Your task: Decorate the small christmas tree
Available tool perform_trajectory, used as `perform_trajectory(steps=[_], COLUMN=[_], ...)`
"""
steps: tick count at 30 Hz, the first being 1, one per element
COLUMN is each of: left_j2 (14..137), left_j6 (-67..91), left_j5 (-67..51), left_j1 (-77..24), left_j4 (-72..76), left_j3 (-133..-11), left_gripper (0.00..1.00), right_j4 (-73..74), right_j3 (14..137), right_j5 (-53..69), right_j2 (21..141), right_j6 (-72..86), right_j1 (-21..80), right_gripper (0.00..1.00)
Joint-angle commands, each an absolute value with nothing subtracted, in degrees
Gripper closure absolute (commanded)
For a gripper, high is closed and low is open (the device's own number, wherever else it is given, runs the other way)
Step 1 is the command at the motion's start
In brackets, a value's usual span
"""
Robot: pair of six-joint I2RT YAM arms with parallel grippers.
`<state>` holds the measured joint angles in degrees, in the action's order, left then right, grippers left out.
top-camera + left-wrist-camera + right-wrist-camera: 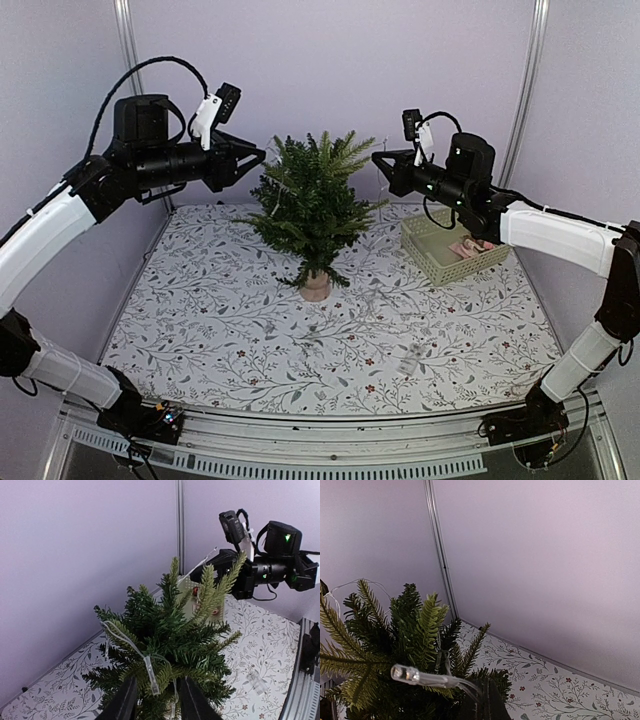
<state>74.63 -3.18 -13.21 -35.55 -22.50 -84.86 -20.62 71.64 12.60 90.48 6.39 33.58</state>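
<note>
The small christmas tree stands upright at the middle of the table, with a tool on either side of its crown. Decoration looks barely begun: a thin light string with clear bulbs drapes over a few upper branches, and no baubles show on the green. The right tool, just right of the tree top, is pinched almost closed on the string's wire, one bulb jutting past its tips. The left tool, just left of the crown, has its fingers parted, with branches and a bulb in the gap and no grip evident. A basket right of the tree holds pinkish items, too small to identify but likely ornaments left to hang. Clear bits on the table in front of the tree may be more string; I can't be sure. Both wrist views cut off the tree's lower half.
</note>
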Motion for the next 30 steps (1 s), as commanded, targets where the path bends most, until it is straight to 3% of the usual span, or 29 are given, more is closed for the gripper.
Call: perform_trajectory(steps=[1, 9, 20, 30], left_j2=[75.18, 75.25, 70.81, 70.64], left_j6=[-2.68, -1.14, 6.05, 5.42], left_j5=[-12.75, -14.33, -16.44, -22.73], left_j1=[-34.49, -33.35, -26.48, -28.63], left_j4=[-22.62, -21.54, -21.83, -22.92], left_j3=[-85.96, -85.18, -80.0, -81.47], left_gripper=[0.71, 1.0, 1.0, 1.0], right_j4=[-21.27, -21.49, -22.44, -22.94], right_j3=[73.17, 72.91, 72.59, 72.6], right_j5=[13.09, 13.08, 13.79, 14.5], right_j2=[90.19, 90.13, 90.41, 90.7], right_j6=[6.2, 6.24, 6.48, 7.03], right_j1=[33.51, 33.54, 33.49, 33.49], right_gripper=[1.0, 1.0, 1.0, 1.0])
